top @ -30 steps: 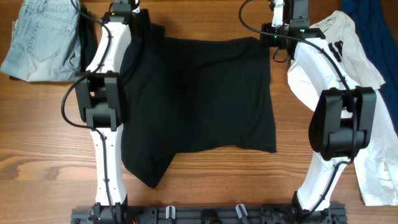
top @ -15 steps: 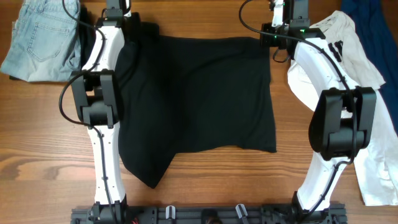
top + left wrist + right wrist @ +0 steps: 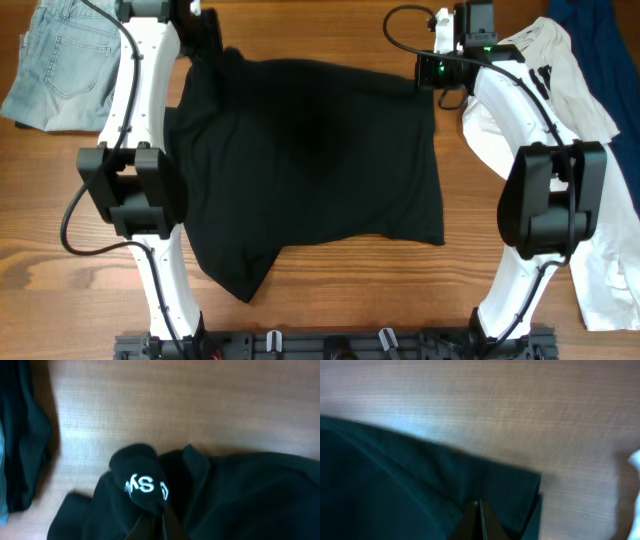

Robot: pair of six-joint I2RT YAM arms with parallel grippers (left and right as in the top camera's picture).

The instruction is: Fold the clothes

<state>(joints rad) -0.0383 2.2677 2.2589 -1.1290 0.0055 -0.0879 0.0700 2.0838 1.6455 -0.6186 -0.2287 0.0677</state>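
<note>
The black shirt [image 3: 310, 160] lies spread across the middle of the wooden table, its lower left part folded to a point. At the shirt's far left corner my left gripper [image 3: 208, 40] is shut on bunched black cloth. In the left wrist view that bunch carries the white logo [image 3: 146, 485] just ahead of the closed left gripper [image 3: 162, 512]. My right gripper [image 3: 432, 75] is shut on the shirt's far right corner. The right wrist view shows the right gripper [image 3: 480, 507] pinching the shirt [image 3: 395, 485] near its hem edge.
Light-blue jeans [image 3: 60, 60] lie at the far left, with a dark cloth [image 3: 20, 455] beside them. A white tee with black print [image 3: 570, 110] lies under the right arm, and a navy garment [image 3: 605, 40] sits at the far right corner.
My left gripper has shut on the shirt's far left corner and drawn it up and to the left, bunching the cloth. The right gripper stays shut on its corner.
</note>
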